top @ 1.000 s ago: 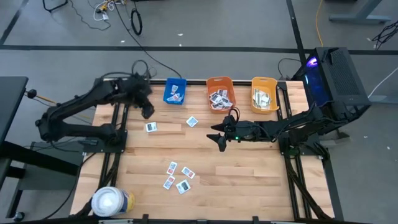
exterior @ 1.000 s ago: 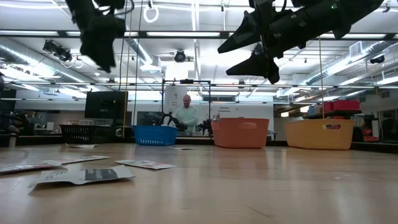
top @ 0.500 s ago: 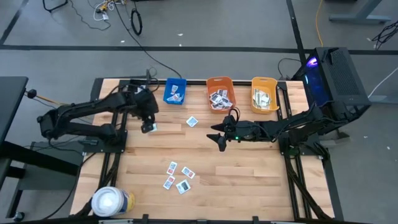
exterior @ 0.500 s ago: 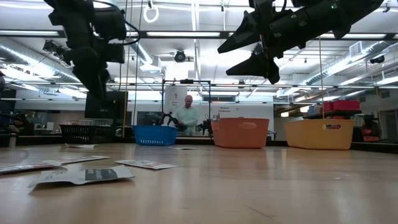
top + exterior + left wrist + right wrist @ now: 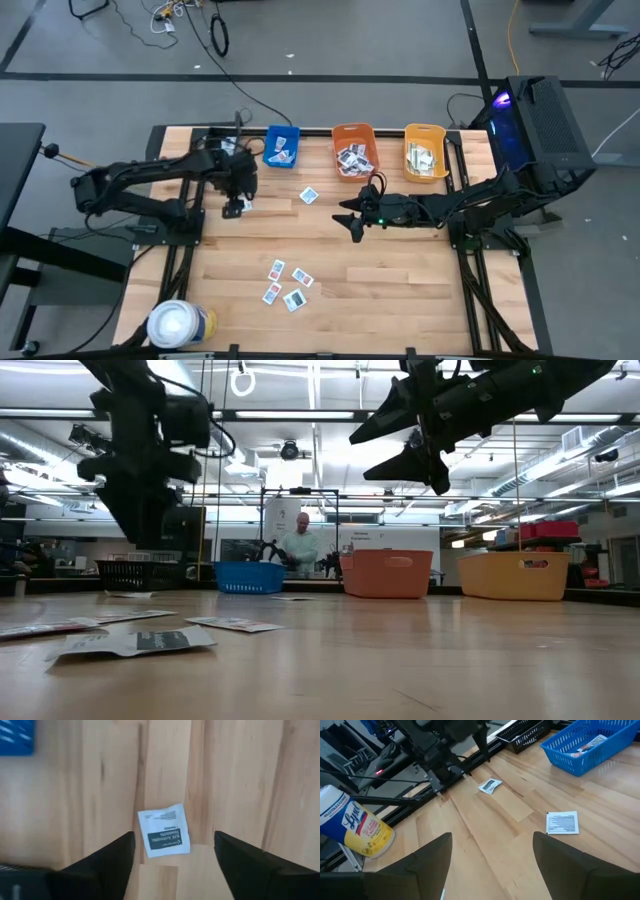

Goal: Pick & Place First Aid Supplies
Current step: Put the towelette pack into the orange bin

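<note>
Small white first aid packets lie flat on the wooden table. One packet lies under my left gripper, which points down with its fingers open on either side of it, above it and not touching. Another packet lies near the table's middle. Several more lie toward the near edge. My right gripper hangs open over the middle of the table, holding nothing.
A blue bin, an orange bin and a yellow bin, each with packets inside, stand in a row along the far edge. A tub of wipes with a white lid and a yellow label stands at the near left corner.
My left gripper has come down from near the blue bin toward the packet at the table's left, and its wrist has rolled on the way. The right arm has kept still. No packet has moved.
</note>
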